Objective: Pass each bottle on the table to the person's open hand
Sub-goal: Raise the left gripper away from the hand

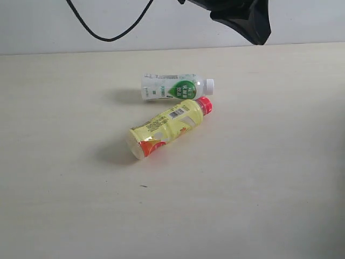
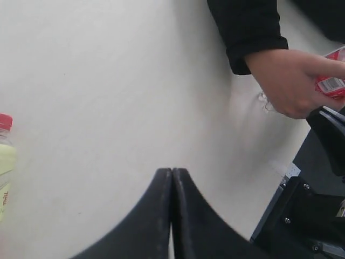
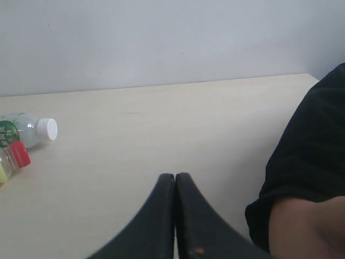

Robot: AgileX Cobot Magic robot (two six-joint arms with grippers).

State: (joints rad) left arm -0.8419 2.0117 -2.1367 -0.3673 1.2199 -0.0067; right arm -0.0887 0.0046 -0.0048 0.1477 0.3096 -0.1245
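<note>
Two bottles lie on their sides mid-table in the exterior view: the white-and-green-labelled bottle point(image 1: 175, 87) with a white cap, and just in front of it the yellow-labelled bottle point(image 1: 168, 127) with a red cap. Both show at the edge of the right wrist view, the white one point(image 3: 27, 129) and the yellow one's red cap point(image 3: 19, 154). The yellow bottle point(image 2: 5, 156) also edges into the left wrist view. The person's hand point(image 2: 294, 81) holds the red-labelled bottle point(image 2: 333, 80). My left gripper point(image 2: 172, 171) and right gripper point(image 3: 176, 176) are shut and empty. The fruit-pictured bottle is out of view.
The pale beige table point(image 1: 259, 178) meets a white wall at the back. A black cable point(image 1: 105, 35) hangs against the wall, and part of a black arm point(image 1: 245, 19) shows at the exterior view's top. The person's black sleeve point(image 3: 310, 162) is close beside my right gripper.
</note>
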